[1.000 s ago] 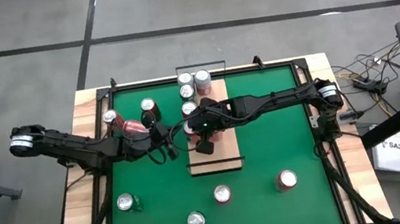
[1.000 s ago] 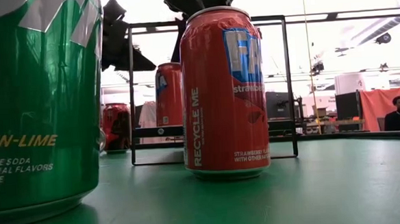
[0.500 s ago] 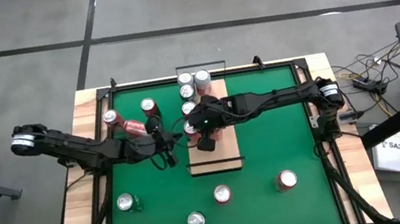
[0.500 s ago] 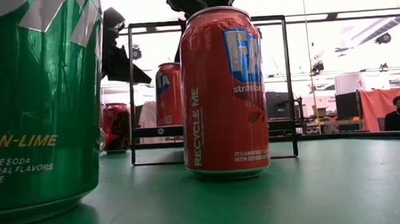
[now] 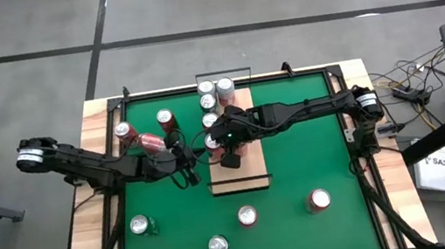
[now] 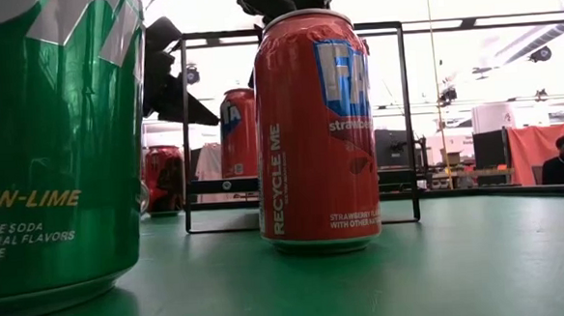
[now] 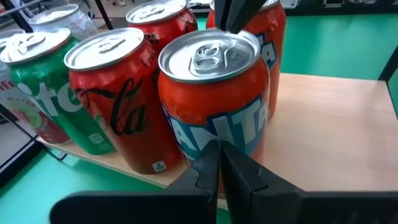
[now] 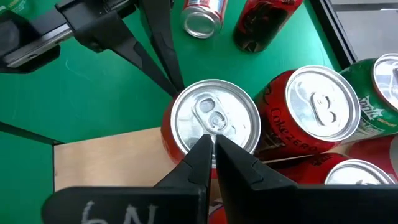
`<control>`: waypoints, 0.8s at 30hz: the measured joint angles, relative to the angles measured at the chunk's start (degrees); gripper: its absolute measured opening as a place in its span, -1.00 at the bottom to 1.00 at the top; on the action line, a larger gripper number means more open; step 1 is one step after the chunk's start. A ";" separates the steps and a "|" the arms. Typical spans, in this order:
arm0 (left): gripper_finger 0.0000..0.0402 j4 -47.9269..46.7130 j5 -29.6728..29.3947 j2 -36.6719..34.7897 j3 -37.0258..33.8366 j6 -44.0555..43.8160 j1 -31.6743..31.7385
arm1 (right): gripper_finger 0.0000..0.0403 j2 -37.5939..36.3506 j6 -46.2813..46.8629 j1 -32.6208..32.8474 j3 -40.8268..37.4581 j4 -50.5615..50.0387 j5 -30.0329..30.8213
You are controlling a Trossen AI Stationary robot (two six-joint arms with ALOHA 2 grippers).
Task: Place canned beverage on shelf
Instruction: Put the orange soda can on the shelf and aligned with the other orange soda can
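the orange aluminium soda can point(image 7: 214, 93) stands at the edge of the pale wood-grain shelf point(image 7: 329, 130); clenched left gripper point(image 7: 219, 163) nudges its side while clenched right gripper point(image 8: 210, 151), just above, steadies the lid.

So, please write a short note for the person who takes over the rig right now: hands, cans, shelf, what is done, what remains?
Left hand: shut, holding nothing, tips at the side of the orange Fanta can on the shelf's edge.
Right hand: shut, empty, its tips over that same can's lid.
Shelf: mid-table on the green mat. Several cans stand at its far end; the near half is bare.
Done: the Fanta can stands upright on the shelf beside a Coca-Cola can.
Left: loose cans remain on the mat, three by the left hand and four near the front edge. Probably pull both hands back, then fetch the next one.
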 joint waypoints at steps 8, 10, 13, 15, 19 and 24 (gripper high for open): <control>-1.00 1.12 -0.98 0.07 0.00 0.09 0.72 | -0.94 0.47 1.97 0.11 0.00 0.23 -0.08; -1.00 1.34 -2.93 0.07 0.00 0.09 0.94 | -0.94 0.67 2.03 0.15 0.00 0.44 -0.11; -1.00 1.31 -5.07 0.05 0.00 0.07 1.01 | -0.94 1.04 2.08 0.15 0.00 0.84 -0.29; -1.00 1.31 -5.12 0.05 0.00 0.08 1.01 | -0.94 1.29 2.52 0.15 0.00 1.50 -0.31; -1.00 0.75 -5.12 -0.21 0.00 0.09 0.94 | -0.94 1.47 2.97 0.15 0.00 1.91 -0.33; -1.00 -2.08 -4.96 -1.90 -0.02 0.07 0.36 | -0.94 1.14 3.80 0.13 0.32 1.40 -0.28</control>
